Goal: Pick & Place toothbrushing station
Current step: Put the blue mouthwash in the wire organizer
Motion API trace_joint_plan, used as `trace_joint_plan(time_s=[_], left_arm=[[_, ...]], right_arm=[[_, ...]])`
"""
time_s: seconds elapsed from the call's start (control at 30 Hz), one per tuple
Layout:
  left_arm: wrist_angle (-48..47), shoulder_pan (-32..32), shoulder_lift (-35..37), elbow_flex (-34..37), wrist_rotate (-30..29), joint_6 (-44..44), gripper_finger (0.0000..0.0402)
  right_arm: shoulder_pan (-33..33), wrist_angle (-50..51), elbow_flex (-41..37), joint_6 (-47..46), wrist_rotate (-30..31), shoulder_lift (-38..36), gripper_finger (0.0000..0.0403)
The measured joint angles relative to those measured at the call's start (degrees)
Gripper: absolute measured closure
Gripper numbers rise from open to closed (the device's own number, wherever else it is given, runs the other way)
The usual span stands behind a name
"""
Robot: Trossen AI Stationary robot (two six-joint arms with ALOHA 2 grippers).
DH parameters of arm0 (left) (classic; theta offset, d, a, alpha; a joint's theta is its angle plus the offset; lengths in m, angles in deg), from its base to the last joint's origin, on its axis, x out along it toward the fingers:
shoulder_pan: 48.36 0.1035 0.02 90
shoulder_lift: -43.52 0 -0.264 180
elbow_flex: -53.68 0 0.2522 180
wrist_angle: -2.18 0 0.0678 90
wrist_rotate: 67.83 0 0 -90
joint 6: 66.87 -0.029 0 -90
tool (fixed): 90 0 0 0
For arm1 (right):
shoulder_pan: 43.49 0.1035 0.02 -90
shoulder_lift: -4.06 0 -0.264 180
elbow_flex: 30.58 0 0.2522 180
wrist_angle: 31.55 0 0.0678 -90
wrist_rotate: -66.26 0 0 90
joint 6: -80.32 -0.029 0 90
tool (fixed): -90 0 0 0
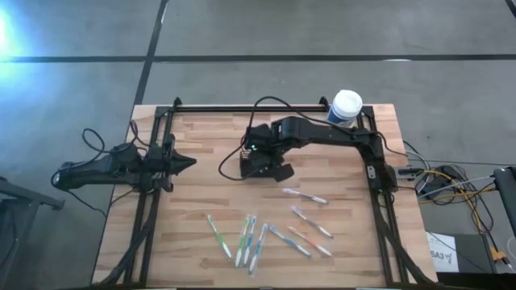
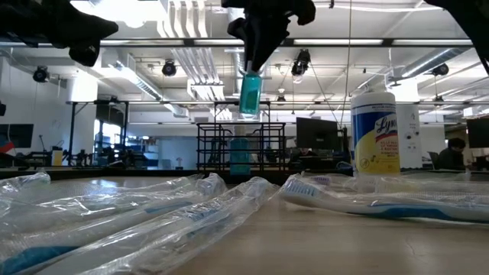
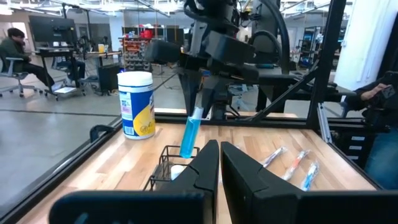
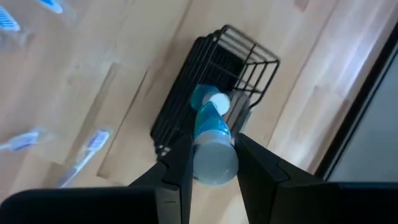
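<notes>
The black wire-mesh caddy (image 4: 211, 93) is seen standing upright on the wooden worktop (image 1: 210, 201), toward the far middle, directly under the right end effector (image 4: 210, 163). A small bottle of blue liquid is clamped between the right fingers and hung cap-up over the caddy's open top; in the low view the bottle (image 2: 250, 93) is seen above the caddy (image 2: 241, 147), apart from its rim. Something white and something blue are glimpsed inside the caddy, but what they are cannot be told. The left end effector (image 3: 219, 163) is held at the left edge of the worktop, pointed toward the caddy (image 3: 171, 165), with its fingers drawn almost together and nothing between them. A yellow canister (image 1: 346, 107) with a white lid is stood at the far right corner, well apart from the caddy. Wrapped toothbrushes (image 1: 250, 239) are scattered over the near half of the worktop, several more (image 1: 306, 217) to the right, all clear of the caddy. Bare wood is left around the caddy on its near and left sides. A black frame rail (image 1: 266, 107) is run along the far edge, near the caddy's back.
</notes>
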Motion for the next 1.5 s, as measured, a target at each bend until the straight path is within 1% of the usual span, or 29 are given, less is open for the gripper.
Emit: trace_joint_plan(time_s=[0.2,0.33,0.6,0.93,1.13,1.23,1.5], left_arm=[[0.0,0.0,0.0,0.0,-0.2,0.0,0.0378],[0.0,0.0,0.0,0.0,-0.2,0.0,0.0378],[0.0,0.0,0.0,0.0,-0.2,0.0,0.0378],[0.0,0.0,0.0,0.0,-0.1,0.0,0.0378],[-0.3,0.0,0.0,0.0,-0.1,-0.3,0.0378],[-0.5,0.0,0.0,0.0,0.1,-0.7,0.0378],[-0.6,0.0,0.0,0.0,0.1,-0.7,0.0378]], right_arm=[[-0.2,-1.0,0.0,3.1,-0.1,0.0,0.0318],[-0.4,-1.0,0.0,3.8,-2.4,0.0,0.0318],[-0.4,-1.0,-1.2,3.0,-3.2,0.0,0.0318],[-1.3,-0.5,-1.4,2.4,-3.3,3.8,0.0318],[-1.7,-0.1,-1.4,2.3,-3.4,4.4,0.0318],[-2.0,-0.1,-1.4,2.1,-5.0,4.5,0.0318],[-2.8,-0.2,-1.5,2.1,-6.8,4.5,0.0318]])
